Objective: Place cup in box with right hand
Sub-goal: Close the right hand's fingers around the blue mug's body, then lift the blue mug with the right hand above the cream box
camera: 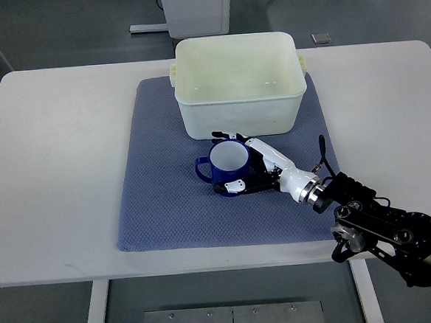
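Nearest the camera, on the white tabletop [54, 180], the right hand [254, 166] had its fingers wrapped around the blue cup [223, 165], upright on the grey-blue mat [159, 202]; beyond sat the cream box [239, 108].

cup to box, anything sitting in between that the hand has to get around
No loose object lies between them. The blue cup, with the right hand wrapped around it, stands on the blue mat just in front of the white box. Only the box's near wall must be cleared; its inside looks empty.
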`<move>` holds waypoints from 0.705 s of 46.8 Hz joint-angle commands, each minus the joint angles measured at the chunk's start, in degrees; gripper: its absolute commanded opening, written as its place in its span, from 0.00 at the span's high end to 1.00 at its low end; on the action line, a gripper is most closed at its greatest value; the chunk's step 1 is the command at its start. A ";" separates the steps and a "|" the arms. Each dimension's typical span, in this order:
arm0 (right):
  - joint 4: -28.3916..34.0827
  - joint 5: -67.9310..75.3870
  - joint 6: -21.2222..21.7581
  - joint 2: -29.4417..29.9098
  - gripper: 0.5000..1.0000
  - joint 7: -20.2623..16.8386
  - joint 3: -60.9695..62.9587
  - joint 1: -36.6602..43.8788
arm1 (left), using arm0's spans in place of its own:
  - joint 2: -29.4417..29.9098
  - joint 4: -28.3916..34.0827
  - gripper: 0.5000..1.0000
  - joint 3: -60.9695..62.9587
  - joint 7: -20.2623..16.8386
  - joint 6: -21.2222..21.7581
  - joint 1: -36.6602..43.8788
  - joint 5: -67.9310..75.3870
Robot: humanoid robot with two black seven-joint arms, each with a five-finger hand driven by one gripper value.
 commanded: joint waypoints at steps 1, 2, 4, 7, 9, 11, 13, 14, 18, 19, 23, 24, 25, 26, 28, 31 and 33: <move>-0.47 0.08 -0.17 0.23 0.31 0.08 -0.21 -0.11 | 0.00 0.00 0.00 -0.12 -0.01 0.01 -0.01 0.00; -0.56 0.08 -0.17 0.23 0.36 0.17 -0.38 -0.19 | 0.00 0.00 0.00 0.05 -0.01 0.01 -0.02 0.00; -0.91 0.08 -0.17 0.23 0.49 0.26 -0.82 -0.20 | 0.00 0.00 0.00 -0.12 -0.01 0.01 -0.02 0.00; -1.09 0.08 -0.17 0.23 0.77 0.35 -1.00 -0.20 | 0.00 0.00 0.00 0.06 -0.01 0.01 -0.02 0.00; -1.18 0.08 -0.17 0.23 1.00 0.35 -1.00 -0.11 | 0.00 0.00 0.00 0.06 -0.01 0.01 -0.02 0.00; -1.18 0.08 -0.17 0.23 1.00 0.35 -1.00 -0.11 | 0.00 0.00 0.00 -0.12 -0.01 0.01 -0.02 0.00; -1.09 0.16 -0.17 0.14 1.00 0.35 -0.91 -0.02 | 0.00 0.00 0.00 -0.12 -0.01 0.01 -0.02 0.00; -1.18 0.16 -0.17 0.06 1.00 0.44 -0.91 0.07 | 0.00 0.00 0.00 -0.12 -0.01 0.01 -0.02 0.00; -1.09 0.16 -1.31 -0.03 1.00 0.87 -0.82 0.16 | 0.00 0.00 0.00 0.06 -0.01 0.01 -0.02 0.00; -0.92 0.25 -1.75 -0.12 1.00 1.31 -0.82 0.24 | 0.00 0.00 0.00 0.06 0.08 0.01 0.07 -0.09; -0.39 0.34 -2.46 -0.82 1.00 3.16 -0.82 0.59 | 0.00 0.00 0.00 0.06 -0.01 0.01 -0.01 -0.09; -0.21 0.34 -2.46 -1.08 1.00 3.33 -0.82 0.68 | 0.00 0.00 0.00 -0.12 -0.01 0.01 -0.02 0.00; 0.31 0.34 -2.55 -1.52 1.00 3.34 -0.74 0.77 | 0.00 0.00 0.00 0.05 -0.01 0.01 -0.02 0.00; 0.93 0.34 -2.55 -2.05 1.00 3.34 -0.74 0.77 | 0.00 0.00 0.00 0.06 -0.01 0.01 0.07 0.00; 2.51 0.34 -2.55 -3.54 1.00 3.34 -0.74 0.95 | 0.00 0.00 0.00 -0.12 0.08 0.01 0.07 -0.09; 4.70 0.43 -2.55 -5.48 1.00 3.34 -0.65 1.21 | 0.00 0.00 0.00 0.06 -0.01 0.01 -0.02 0.00; 6.02 0.43 -2.63 -6.71 1.00 3.42 -0.65 1.21 | 0.00 0.00 0.00 0.06 -0.01 0.01 -0.02 0.00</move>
